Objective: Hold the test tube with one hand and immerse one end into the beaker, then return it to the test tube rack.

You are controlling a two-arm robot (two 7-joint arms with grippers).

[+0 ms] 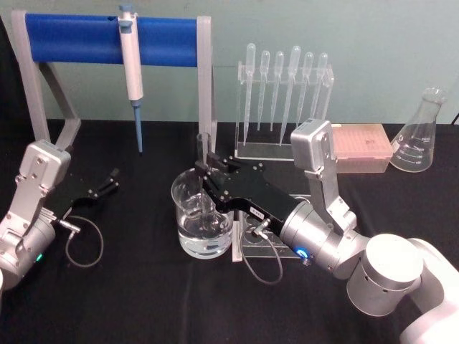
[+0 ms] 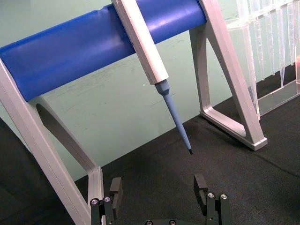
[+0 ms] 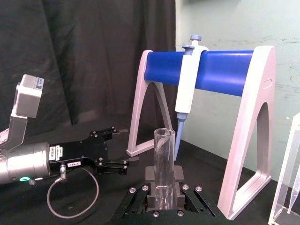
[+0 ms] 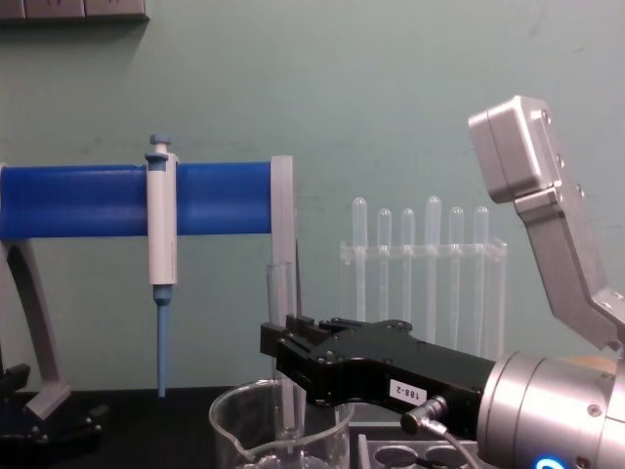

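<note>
The right gripper (image 1: 206,168) holds a test tube (image 1: 204,147) in the beaker (image 1: 181,193) at mid-counter.
Its fingers clamp the upright tube, open top above them, lower end down inside the beaker; the left gripper (image 1: 109,180), fingers apart, rests near the counter's left edge.

A laboratory: a pipettor (image 1: 130,61) hangs on a blue stand (image 1: 72,39), plastic pipettes (image 1: 294,72) fill a clear rack (image 1: 251,149), and an Erlenmeyer flask (image 1: 419,140) and beaker (image 1: 183,201) stand on the black counter (image 1: 143,301).
</note>
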